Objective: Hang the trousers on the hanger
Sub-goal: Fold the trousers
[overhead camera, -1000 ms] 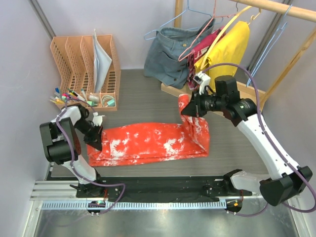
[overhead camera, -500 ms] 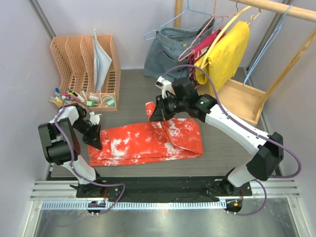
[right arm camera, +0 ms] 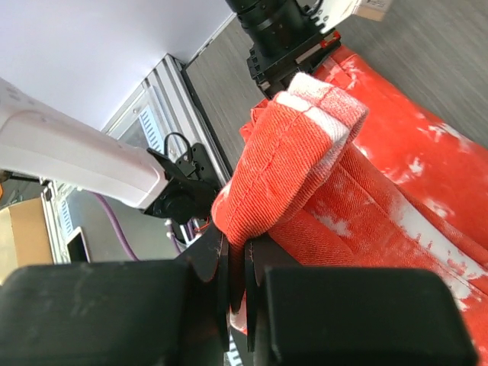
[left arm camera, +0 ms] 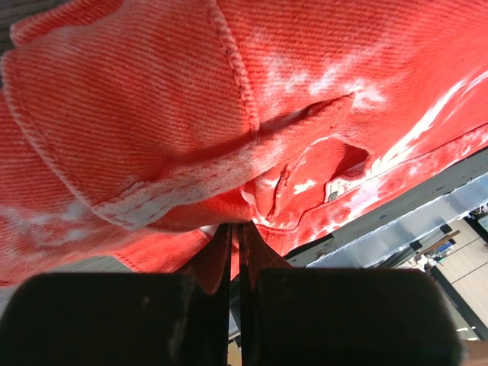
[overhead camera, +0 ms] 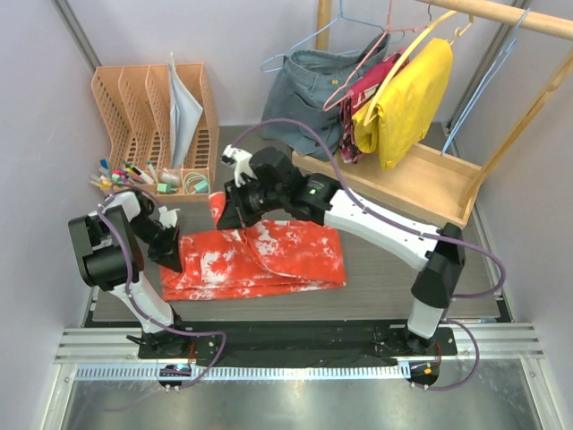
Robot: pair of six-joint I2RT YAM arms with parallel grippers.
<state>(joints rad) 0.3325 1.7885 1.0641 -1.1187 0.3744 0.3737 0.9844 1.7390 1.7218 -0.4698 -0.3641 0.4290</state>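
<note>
Our left gripper [left arm camera: 236, 232] pinching the trousers [left arm camera: 152, 99]
We've got both dark fingers almost together with a red-orange fold caught between them. White-splotched cloth with stitched seams fills the view, and a pale rail [left arm camera: 442, 217] peeks in lower right.

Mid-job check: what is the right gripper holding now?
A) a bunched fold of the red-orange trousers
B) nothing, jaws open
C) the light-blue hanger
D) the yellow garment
A: in the right wrist view the right gripper is shut on a bunched fold of the trousers.
</note>
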